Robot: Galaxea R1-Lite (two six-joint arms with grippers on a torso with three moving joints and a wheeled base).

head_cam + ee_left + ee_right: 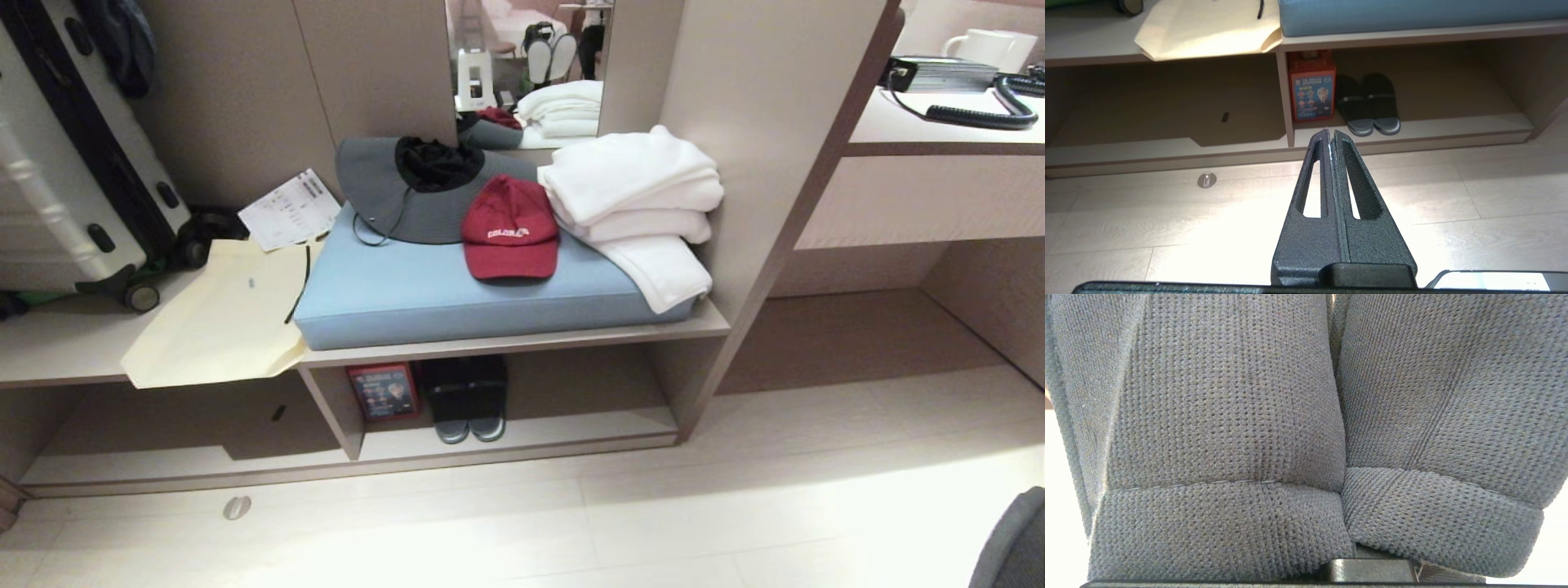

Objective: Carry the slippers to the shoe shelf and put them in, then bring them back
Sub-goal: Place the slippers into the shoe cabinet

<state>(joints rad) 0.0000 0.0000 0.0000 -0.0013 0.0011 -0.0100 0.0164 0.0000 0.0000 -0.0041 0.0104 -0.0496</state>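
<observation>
Two dark grey knit slippers (pixel 1224 416) hang side by side and fill the right wrist view, with my right gripper shut on them; its fingers are hidden behind the fabric. A grey edge of the slippers (pixel 1012 543) shows at the head view's lower right corner. The shoe shelf (pixel 571 433) is the low beige compartment under the bench, ahead across the floor, with a pale base plank (pixel 1453 126) and an upright divider (pixel 1286 102). My left gripper (pixel 1331 131) is shut and empty, held above the floor and pointing at the shelf.
A darker pair with white-edged soles (pixel 469 400) and a red box (pixel 384 392) stand at the shelf's left end. On the bench lie a blue cushion (pixel 392 294), hats, white towels (pixel 637 204), a paper bag (pixel 220 318). A suitcase (pixel 73 163) leans at left.
</observation>
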